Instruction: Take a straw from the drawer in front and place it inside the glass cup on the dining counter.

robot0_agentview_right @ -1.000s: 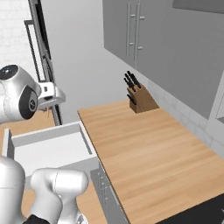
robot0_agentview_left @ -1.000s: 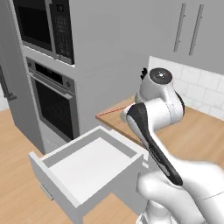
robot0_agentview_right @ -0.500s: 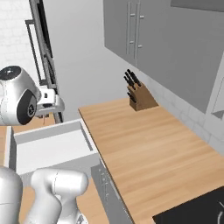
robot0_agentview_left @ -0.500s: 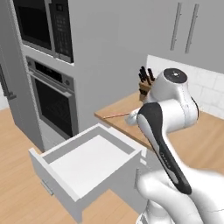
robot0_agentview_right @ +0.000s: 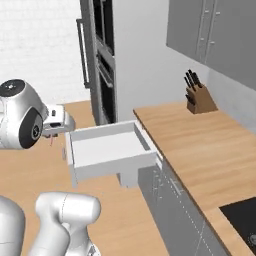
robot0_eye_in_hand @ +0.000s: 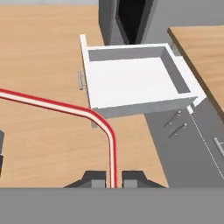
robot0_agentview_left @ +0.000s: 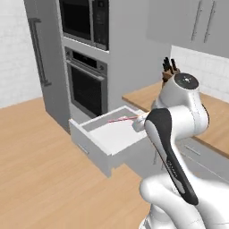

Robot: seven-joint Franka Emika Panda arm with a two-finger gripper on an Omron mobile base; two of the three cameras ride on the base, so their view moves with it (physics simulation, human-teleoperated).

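The robot's claw [robot0_eye_in_hand: 113, 178] was pinched shut on the straw [robot0_eye_in_hand: 65, 109], the thin red tube rising from between the two dark fingertips [robot0_eye_in_hand: 94, 177] in the hand view, bending sharply and running off the left edge of that picture. From the left base view the straw [robot0_agentview_left: 122, 119] showed as a fine red line reaching out from the claw [robot0_agentview_left: 139, 122] over the open drawer [robot0_agentview_left: 108, 136], held clear of its white floor.

The drawer [robot0_agentview_right: 111, 149] stood pulled out from the cabinet run below the wood bench [robot0_agentview_right: 200, 150], its white interior bare in the hand view, where the drawer [robot0_eye_in_hand: 135, 78] lay beyond the claw with a slim bar handle [robot0_eye_in_hand: 80, 81] on its front. A knife block [robot0_agentview_right: 199, 100] sat at the back of the bench near the wall, well apart from the drawer. A dark inset edge [robot0_agentview_right: 242, 215] showed at the near corner of the bench in the right base view.

Beside the drawer rose a tall grey unit with a built-in oven [robot0_agentview_left: 87, 85], and a wood floor [robot0_agentview_left: 40, 165] spread out in front. In the right base view the claw [robot0_agentview_right: 60, 122] hung to the left of the drawer, above the floor, with a short red trace of the straw [robot0_agentview_right: 51, 141] just under it.
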